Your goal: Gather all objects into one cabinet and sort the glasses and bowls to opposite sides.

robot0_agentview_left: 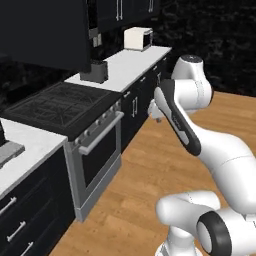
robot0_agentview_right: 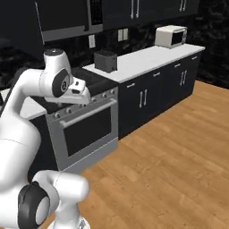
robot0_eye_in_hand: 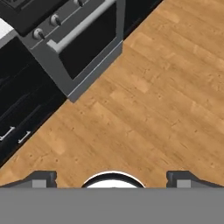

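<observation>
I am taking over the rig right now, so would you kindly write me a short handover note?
Gripper: open, holding nothing, pointing down at the wooden plank floor in front of the steel-fronted oven.
Job's things: no tumblers or bowl to be seen; black wall cabinets hang closed above the white counter.
Done: nothing that shows.
Left: find the glasses and bowl, gather them in one cabinet, sort to opposite sides.

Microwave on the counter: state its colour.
The microwave is cream-white with a dark door window, clearest in the right base view.

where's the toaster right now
The toaster sits on the white counter just right of the stove in the right base view, with the microwave at the counter's far end.
</observation>
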